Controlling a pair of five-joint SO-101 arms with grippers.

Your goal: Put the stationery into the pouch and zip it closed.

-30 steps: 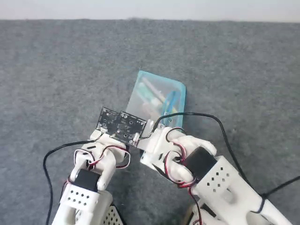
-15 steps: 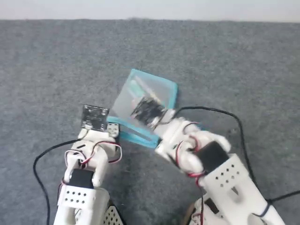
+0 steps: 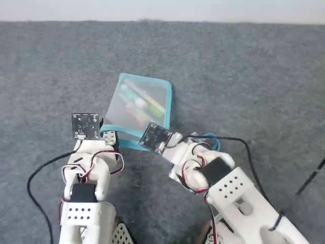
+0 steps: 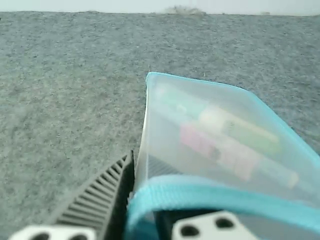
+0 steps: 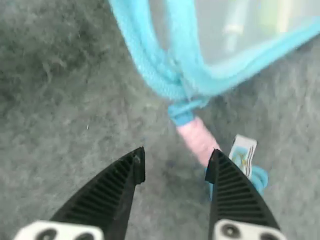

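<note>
A translucent pouch (image 3: pixel 133 116) with blue trim lies on the grey carpet and holds several pens and markers (image 3: pixel 144 103). My left gripper (image 4: pixel 145 187) is shut on the pouch's (image 4: pixel 165 120) near blue edge (image 4: pixel 210 196) at its left corner; green, pink and white stationery (image 4: pixel 225 137) shows through the film. My right gripper (image 5: pixel 175 156) stands open just short of the pouch's right near corner. The pink zipper pull (image 5: pixel 196 137) with a white tag (image 5: pixel 243 150) and a blue loop (image 5: pixel 258 177) lies past its fingertips, close to one finger (image 5: pixel 227 180).
Grey carpet (image 3: pixel 244 76) stretches on all sides of the pouch. Black cables (image 3: pixel 254 157) trail from both arms near the front edge. The blue loop (image 3: pixel 211 138) rests on the carpet beside the right arm.
The pouch has slid left and turned, carried by my left gripper. My right arm has swung from over the pouch to its right near corner.
</note>
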